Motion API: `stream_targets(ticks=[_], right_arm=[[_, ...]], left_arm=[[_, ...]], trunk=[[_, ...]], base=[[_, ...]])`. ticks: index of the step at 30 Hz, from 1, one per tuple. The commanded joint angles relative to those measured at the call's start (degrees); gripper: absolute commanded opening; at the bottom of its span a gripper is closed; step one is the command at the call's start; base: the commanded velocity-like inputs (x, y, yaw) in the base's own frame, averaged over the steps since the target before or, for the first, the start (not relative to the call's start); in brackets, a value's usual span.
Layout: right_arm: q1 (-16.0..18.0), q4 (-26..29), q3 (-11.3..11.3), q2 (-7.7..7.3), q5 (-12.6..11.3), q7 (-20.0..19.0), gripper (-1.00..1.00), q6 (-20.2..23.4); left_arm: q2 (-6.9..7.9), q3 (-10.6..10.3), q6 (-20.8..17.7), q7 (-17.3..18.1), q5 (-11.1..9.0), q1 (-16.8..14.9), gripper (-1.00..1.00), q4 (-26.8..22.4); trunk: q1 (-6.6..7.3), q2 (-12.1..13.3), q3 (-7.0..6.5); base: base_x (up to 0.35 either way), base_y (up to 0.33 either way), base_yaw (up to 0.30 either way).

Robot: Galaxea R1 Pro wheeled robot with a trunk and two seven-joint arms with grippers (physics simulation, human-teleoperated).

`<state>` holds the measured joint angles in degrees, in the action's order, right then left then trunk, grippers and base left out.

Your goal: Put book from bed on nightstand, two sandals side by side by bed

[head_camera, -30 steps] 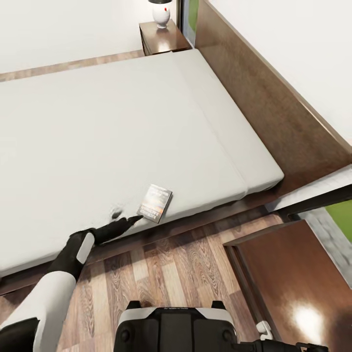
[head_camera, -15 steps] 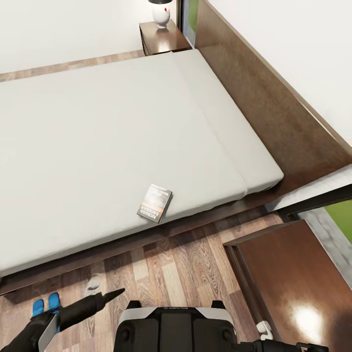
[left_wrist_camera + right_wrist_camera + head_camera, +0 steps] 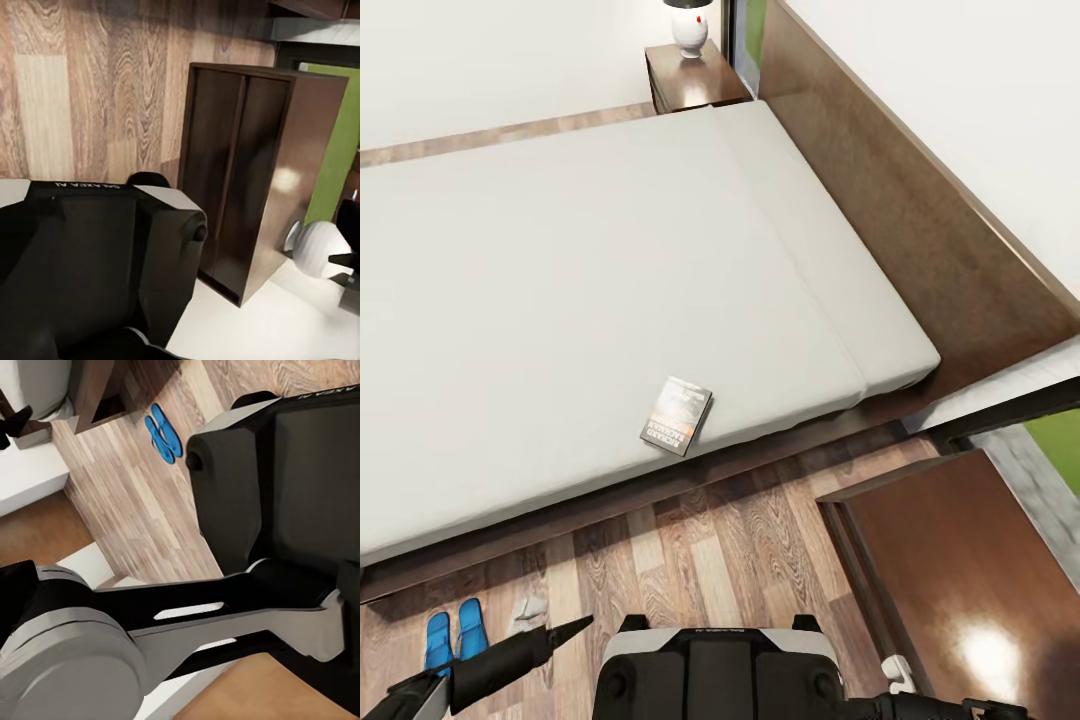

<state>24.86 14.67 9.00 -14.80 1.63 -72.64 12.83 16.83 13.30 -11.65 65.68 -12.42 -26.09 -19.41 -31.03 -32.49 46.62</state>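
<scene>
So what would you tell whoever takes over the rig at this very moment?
Left gripper: low over the floor by the base, holding nothing; open or shut is unclear.
Book: flat on the bed, near its edge.
Sandals: side by side on the floor beside the bed; that part looks done.
Left: carry the book to a nightstand.

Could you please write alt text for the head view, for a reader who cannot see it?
A small book lies near the front edge of a large grey bed, with two blue sandals side by side on the wood floor below. The left gripper points mostly to the right, low beside the robot's base, and a nightstand stands at the bed's far corner.
</scene>
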Motion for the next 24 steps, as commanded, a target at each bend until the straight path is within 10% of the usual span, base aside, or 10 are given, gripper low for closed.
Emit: stream_targets(ticks=[1,5,10,16,21,24], right_arm=[[0.01,0.17,0.34,0.34,0.15,-0.28,1.00,0.72],[0.06,2.27,0.62,2.35,-1.00,-0.41,1.00,3.71],[0.09,3.42,0.69,3.04,-10.14,-0.01,1.00,8.30],[0.10,3.55,0.67,3.98,-14.47,1.93,1.00,9.17],[0.13,3.94,0.52,12.13,-15.09,11.33,1.00,9.50],[0.21,3.98,0.50,13.57,-15.22,12.68,1.00,9.55]], left_arm=[[-0.01,0.13,-0.26,0.03,-0.15,-0.02,1.00,0.10],[-0.08,0.15,1.01,-2.40,-0.27,-0.02,1.00,0.44],[-0.19,0.15,1.29,-4.28,-0.38,-0.02,1.00,0.50],[-0.18,0.19,1.36,-4.56,-0.48,-0.02,1.00,0.51],[-0.21,0.15,1.35,-4.59,-0.50,-0.02,1.00,0.51],[-0.20,0.19,1.27,-4.48,-0.54,-0.02,1.00,0.51]], trunk=[[-0.02,-0.06,0.04],[-0.02,-0.06,0.04],[-0.02,-0.06,0.04],[-0.02,-0.06,0.04],[-0.02,-0.06,0.04],[-0.02,-0.06,0.04]], base=[[0.000,0.000,0.000],[0.000,0.000,0.000],[0.000,0.000,0.000],[0.000,0.000,0.000],[0.000,0.000,0.000],[0.000,0.000,0.000]])
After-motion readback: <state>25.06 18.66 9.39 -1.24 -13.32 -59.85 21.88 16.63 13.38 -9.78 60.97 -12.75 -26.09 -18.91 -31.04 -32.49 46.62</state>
